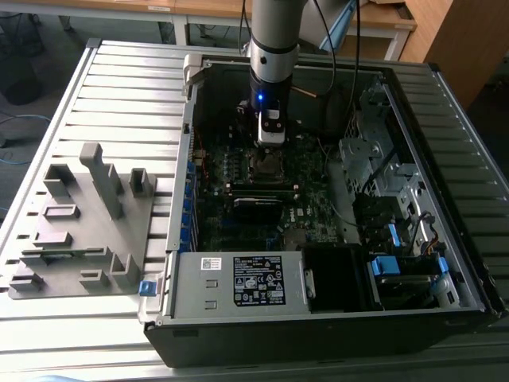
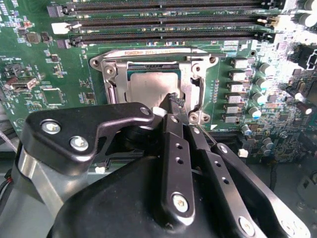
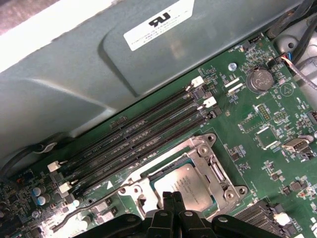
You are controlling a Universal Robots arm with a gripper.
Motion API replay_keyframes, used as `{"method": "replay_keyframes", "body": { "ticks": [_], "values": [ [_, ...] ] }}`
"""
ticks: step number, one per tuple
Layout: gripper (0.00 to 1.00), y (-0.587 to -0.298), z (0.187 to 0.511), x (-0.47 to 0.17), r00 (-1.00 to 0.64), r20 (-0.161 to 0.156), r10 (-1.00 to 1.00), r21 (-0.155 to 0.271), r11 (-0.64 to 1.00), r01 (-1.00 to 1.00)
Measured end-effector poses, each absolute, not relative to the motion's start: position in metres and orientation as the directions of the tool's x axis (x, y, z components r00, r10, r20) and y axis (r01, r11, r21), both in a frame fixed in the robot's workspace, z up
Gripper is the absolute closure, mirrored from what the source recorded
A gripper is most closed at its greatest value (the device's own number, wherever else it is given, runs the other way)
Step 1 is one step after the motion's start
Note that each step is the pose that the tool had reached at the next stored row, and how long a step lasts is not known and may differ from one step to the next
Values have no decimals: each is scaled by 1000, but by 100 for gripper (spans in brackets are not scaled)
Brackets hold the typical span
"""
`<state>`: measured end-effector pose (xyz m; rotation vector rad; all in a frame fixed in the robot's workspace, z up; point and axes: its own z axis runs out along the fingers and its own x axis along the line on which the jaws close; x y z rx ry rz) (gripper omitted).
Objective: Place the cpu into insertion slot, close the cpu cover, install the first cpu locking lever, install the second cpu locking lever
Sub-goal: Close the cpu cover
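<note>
dull silver-tan cpu (image 2: 150, 88), green motherboard (image 2: 74, 69)

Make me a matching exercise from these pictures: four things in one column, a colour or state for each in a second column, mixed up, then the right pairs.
Column one
1. cpu
2. memory slots
3. gripper
4. moulded holder

Column two
A. long, narrow and black, in rows
B. grey, at the exterior view's left
C. shut, tips by the cpu's corner
D. square, with a dull silver face

Pairs: 1-D, 2-A, 3-C, 4-B
</note>
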<state>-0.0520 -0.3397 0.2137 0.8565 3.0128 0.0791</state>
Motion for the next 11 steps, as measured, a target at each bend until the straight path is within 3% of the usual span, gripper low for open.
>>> {"method": "replay_keyframes", "body": {
  "ticks": [11],
  "values": [
    [89, -340, 214, -52, -890, 6, 455, 51, 889, 455]
  ]
}}
